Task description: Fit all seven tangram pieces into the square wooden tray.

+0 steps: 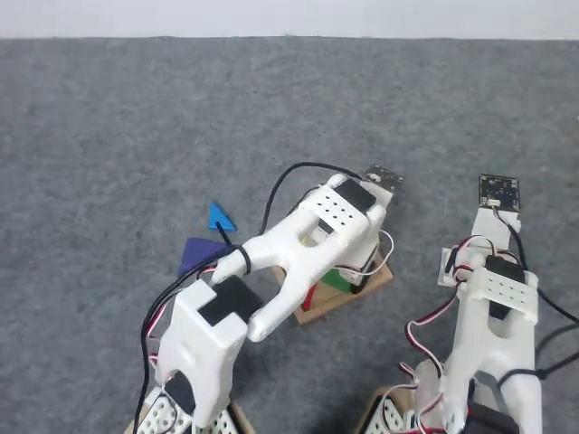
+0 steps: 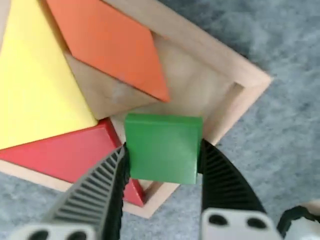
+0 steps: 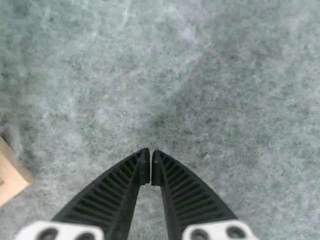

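Gripping the green square (image 2: 162,142) between its fingers, the left gripper (image 2: 162,150) sits at a corner of the wooden tray (image 2: 235,95) — the right gripper (image 3: 150,157) is pinched closed over grey carpet (image 3: 200,75).

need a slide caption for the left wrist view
Left tool grips the green square at a corner of the wooden tray, beside the red piece, yellow piece and orange piece.

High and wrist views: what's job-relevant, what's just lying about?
Job: wooden tray; green square, held by left gripper; yellow piece, orange piece, red piece in tray; blue triangle, purple piece outside tray.
Not job: grey mat; right gripper, shut above it.
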### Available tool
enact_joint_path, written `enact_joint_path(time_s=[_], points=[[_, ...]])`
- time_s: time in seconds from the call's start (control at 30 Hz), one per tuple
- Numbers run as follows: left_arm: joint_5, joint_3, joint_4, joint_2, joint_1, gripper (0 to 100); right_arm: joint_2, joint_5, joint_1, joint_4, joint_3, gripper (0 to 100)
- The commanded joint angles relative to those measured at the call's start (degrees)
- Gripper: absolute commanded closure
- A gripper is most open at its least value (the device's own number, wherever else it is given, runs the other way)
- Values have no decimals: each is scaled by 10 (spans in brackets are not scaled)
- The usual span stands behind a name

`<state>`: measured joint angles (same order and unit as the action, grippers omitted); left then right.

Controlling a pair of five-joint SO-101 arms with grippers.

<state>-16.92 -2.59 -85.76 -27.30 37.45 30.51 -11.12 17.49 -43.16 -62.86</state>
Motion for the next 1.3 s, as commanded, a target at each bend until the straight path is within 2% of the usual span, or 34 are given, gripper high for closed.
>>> enact_joint_path(time_s=[0.0,0.23,0.6,0.83,1.0,1.13,1.27], points=[[9,-30,-9,47,-7,821,1,1,0,6,11,972],[33,-29,-9,46,-29,701,1,1,-1,6,11,972],[41,-32,6,52,-43,702,1,1,-1,6,10,972],[86,-32,-15,84,-56,702,0,-1,-17,5,9,972],[100,-32,-23,205,-148,703,0,-56,-119,-65,9,972],[143,-31,-68,267,-254,703,2,-58,-210,-98,8,972],[200,-30,-100,285,-358,703,1,-58,-269,-110,8,972]])
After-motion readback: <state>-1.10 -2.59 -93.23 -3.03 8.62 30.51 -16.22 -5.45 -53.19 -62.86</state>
